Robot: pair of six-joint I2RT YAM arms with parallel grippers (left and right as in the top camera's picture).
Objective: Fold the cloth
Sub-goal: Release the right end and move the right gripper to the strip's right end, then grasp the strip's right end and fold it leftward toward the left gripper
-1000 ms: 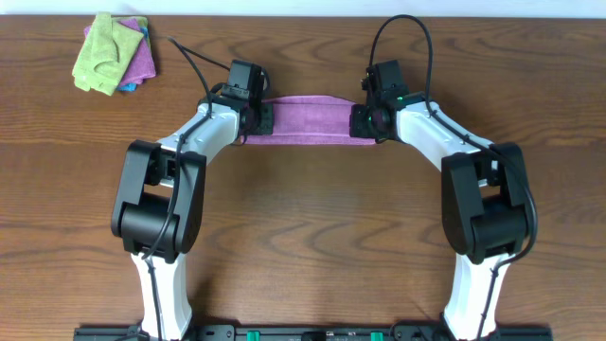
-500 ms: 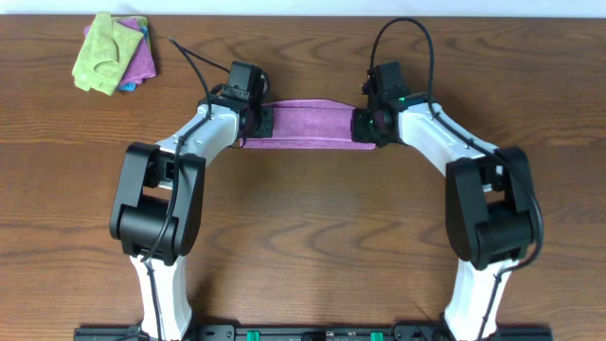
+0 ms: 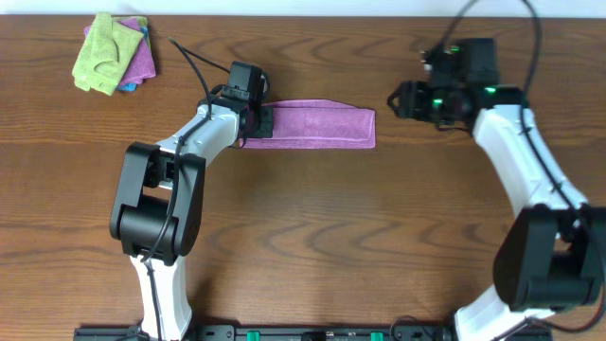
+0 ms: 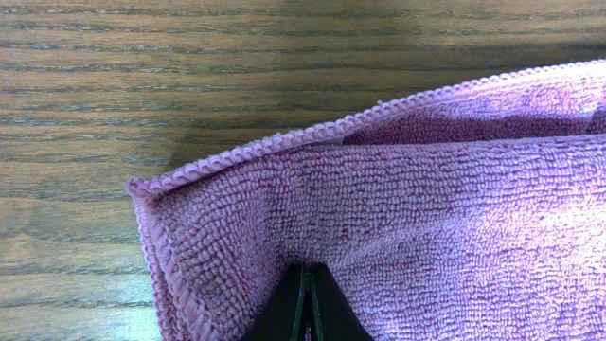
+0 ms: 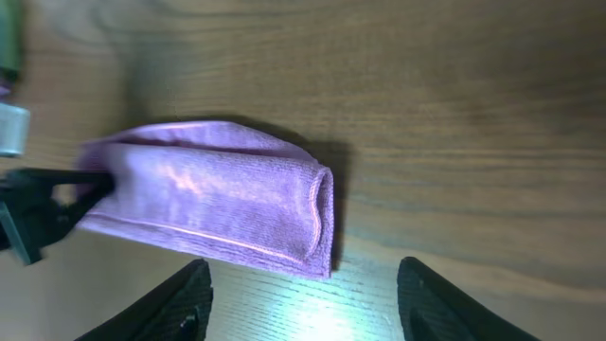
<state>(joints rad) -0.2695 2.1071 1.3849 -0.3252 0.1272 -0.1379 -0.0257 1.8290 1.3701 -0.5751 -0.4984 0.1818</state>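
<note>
The purple cloth (image 3: pixel 317 126) lies on the wooden table as a long folded strip. My left gripper (image 3: pixel 259 120) is shut on its left end. In the left wrist view the closed fingertips (image 4: pixel 306 305) pinch the layered cloth (image 4: pixel 426 218) close to its corner. My right gripper (image 3: pixel 396 98) hangs open to the right of the strip, a little apart from it and holding nothing. The right wrist view shows the cloth's folded right end (image 5: pixel 227 204) lying beyond the spread right gripper (image 5: pixel 303 289), with bare wood between the fingers.
A small stack of cloths (image 3: pixel 112 52), lime-green over pinkish-purple and blue, lies at the table's far left corner. The table's back edge (image 3: pixel 303 16) runs just behind both grippers.
My right gripper has opened, let go of the cloth's right end and drawn away to the right and back. The freed end now lies flat. The left gripper has not moved.
</note>
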